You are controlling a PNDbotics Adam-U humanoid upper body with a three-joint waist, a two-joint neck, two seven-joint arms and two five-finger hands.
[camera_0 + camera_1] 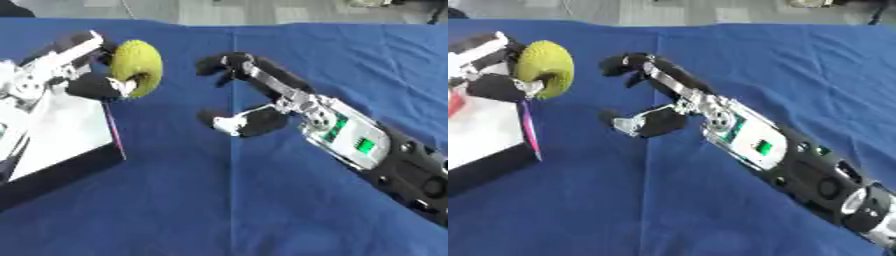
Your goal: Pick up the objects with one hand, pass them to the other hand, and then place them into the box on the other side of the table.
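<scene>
Box: the white box [61, 132] with dark sides sits at the counter's left edge, its open top facing up. This is presumably the drop spot, on the side opposite the right arm.
Left robot hand: the left robot hand [83, 70] reaches in from the left, above the box's far corner, its fingers and thumb curled round the yellow-green ball. The grasp pinches the ball from two sides, which keeps it from rolling out while it is carried.
Ball: the yellow-green ball [138, 66] is off the cloth, held just past the box's right edge rather than over its opening, so it does not look released yet.
Right robot hand: the right robot hand [654, 97] lies in the middle of the view, fingers spread and empty, with its open side turned toward the ball. It stands apart from the ball, which fits a hand-over already made.
Counter: the blue-clothed counter [262, 210] carries no other loose object in view outside the box.
</scene>
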